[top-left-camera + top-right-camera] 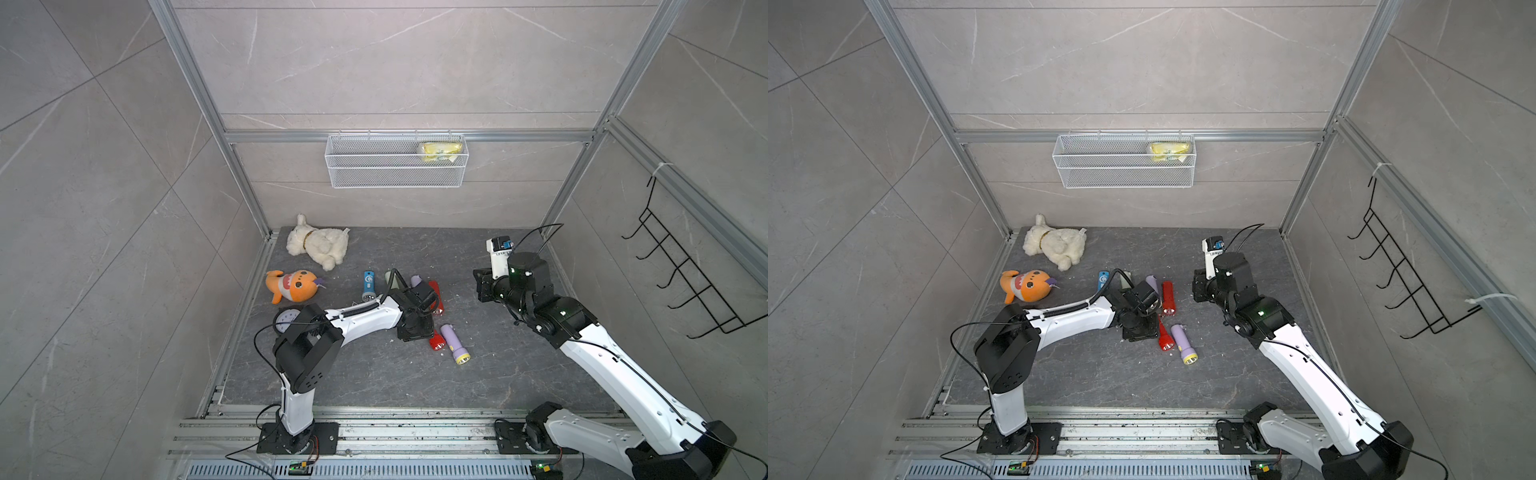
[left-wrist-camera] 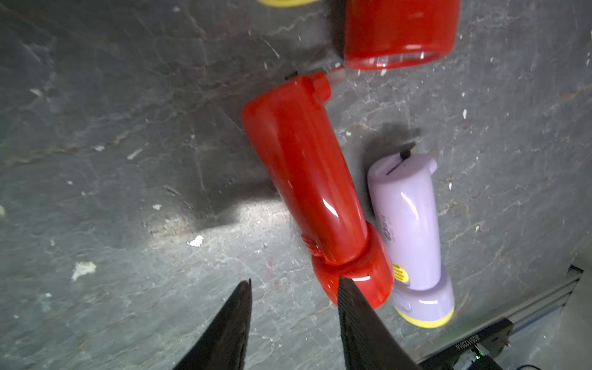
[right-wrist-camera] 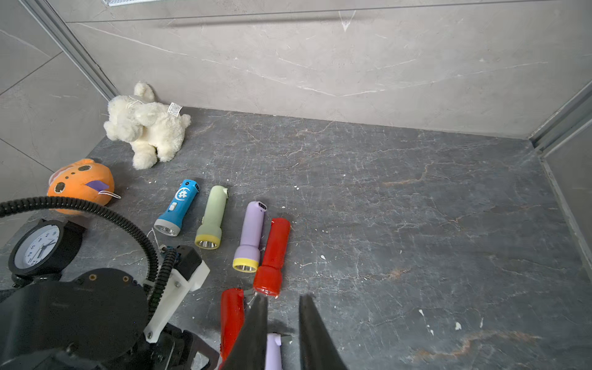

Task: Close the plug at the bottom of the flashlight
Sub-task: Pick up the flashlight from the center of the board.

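Note:
Several flashlights lie on the dark table. Nearest the front are a red flashlight [image 2: 307,185] and a purple flashlight [image 2: 407,224], side by side. The red one has a small flap sticking out at its tail end [image 2: 320,86], and the purple one has a flap ajar at its tail [image 3: 282,338]. My left gripper [image 2: 294,279] hovers low beside the red flashlight's head, open, with bare table between its fingers. My right gripper [image 3: 283,297] hangs higher at the right [image 1: 482,286], its fingers a narrow gap apart and holding nothing.
A blue [image 3: 177,208], a green [image 3: 213,217], a purple [image 3: 251,234] and a red flashlight [image 3: 274,253] lie in a row farther back. A white plush dog [image 1: 318,247], an orange plush fish [image 1: 293,286] and a clock [image 1: 286,320] sit at the left. A wire basket [image 1: 397,160] hangs on the back wall.

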### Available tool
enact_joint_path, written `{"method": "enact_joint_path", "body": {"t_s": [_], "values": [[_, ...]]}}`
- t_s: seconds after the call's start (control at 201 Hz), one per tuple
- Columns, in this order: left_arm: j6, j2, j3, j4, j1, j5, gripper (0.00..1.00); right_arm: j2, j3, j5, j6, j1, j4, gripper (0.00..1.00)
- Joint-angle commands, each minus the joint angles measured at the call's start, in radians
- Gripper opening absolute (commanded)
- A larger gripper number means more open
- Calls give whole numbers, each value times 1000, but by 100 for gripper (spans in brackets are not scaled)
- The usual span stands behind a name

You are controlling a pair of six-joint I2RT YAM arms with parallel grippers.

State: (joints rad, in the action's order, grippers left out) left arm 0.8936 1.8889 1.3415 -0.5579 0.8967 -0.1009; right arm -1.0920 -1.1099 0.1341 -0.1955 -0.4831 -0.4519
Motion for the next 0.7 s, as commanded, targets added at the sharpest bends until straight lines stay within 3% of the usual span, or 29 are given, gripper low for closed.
{"method": "enact_joint_path", "body": {"t_s": [0.0, 0.408, 0.692], "values": [[15, 15, 36, 15, -4, 44, 52, 12, -20, -4, -12, 3, -16, 22], [45, 54, 106, 10, 14, 76, 56, -21, -11, 1, -9, 3, 1, 24], [65, 158, 172, -29, 53, 86, 56, -14, -6, 38, 3, 3, 3, 24]]}}
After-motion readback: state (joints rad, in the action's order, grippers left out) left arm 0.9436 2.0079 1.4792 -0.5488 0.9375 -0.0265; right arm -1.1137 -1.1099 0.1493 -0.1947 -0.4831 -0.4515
